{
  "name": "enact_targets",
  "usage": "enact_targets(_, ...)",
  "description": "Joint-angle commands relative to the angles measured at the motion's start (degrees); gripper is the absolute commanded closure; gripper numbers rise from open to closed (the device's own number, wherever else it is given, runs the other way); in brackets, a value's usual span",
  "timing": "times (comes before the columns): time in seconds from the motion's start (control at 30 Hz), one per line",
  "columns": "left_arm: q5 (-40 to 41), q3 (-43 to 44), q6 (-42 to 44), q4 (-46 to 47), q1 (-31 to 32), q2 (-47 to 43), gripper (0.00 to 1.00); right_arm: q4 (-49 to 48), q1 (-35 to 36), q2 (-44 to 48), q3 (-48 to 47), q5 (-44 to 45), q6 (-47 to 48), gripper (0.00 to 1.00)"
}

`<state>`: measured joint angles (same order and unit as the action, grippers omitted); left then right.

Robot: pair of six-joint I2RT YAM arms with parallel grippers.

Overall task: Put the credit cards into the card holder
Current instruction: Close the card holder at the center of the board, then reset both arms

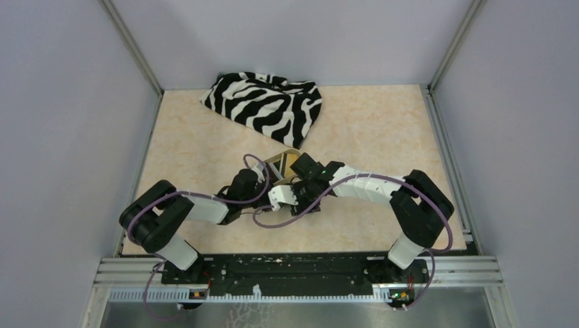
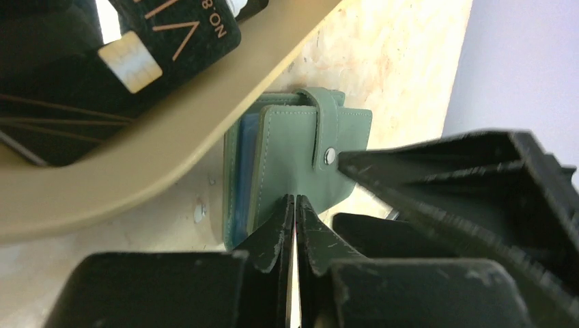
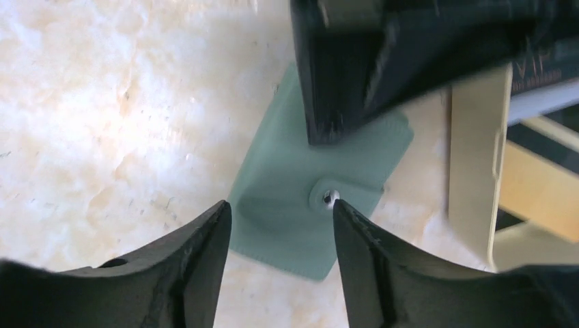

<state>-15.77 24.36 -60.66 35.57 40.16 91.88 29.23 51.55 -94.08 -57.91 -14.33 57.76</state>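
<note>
The sage-green card holder (image 2: 290, 147) lies shut on the table, its tab snapped down, right beside the tan dish (image 2: 102, 184). My left gripper (image 2: 295, 199) is shut, its joined fingertips pressing on the holder's cover. My right gripper (image 3: 280, 208) is open over the card holder (image 3: 273, 198), one fingertip (image 3: 345, 215) right at the snap button (image 3: 330, 198). A black credit card (image 2: 157, 41) lies in the dish. A gold-yellow card (image 3: 539, 195) also shows there in the right wrist view. From above, the arms hide the holder.
A zebra-striped cloth (image 1: 266, 102) lies bunched at the back of the table. The tan dish (image 1: 281, 162) sits just behind the two grippers, mid-table. Grey walls and metal rails close in the table on three sides.
</note>
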Motion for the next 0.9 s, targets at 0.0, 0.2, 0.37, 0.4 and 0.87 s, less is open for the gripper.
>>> enact_targets(0.0,2.45,-0.81,4.71,-4.64,0.31,-5.42,0.91,6.33,-5.12,7.97,-2.85,-11.8,-3.69,0.4)
enact_targets(0.2,2.29,-1.92,14.21,-6.5,0.27,-19.25,0.85,7.3,-12.02,18.39,-1.6,-15.86,-6.55,0.22)
enact_targets(0.37,8.67,1.23,23.95,-20.19,0.14,-35.1,0.55,2.29,-26.62,27.2,-1.34,-22.65,-17.37,0.04)
enact_targets(0.4,10.69,1.58,25.48,-22.27,0.1,-38.43,0.44,0.71,-29.97,28.85,-1.48,-23.85,-20.95,0.02)
enact_targets(0.87,13.88,20.78,35.87,-47.09,0.01,-55.03,0.02,-3.67,-50.79,35.62,-11.82,-29.74,-52.04,0.02)
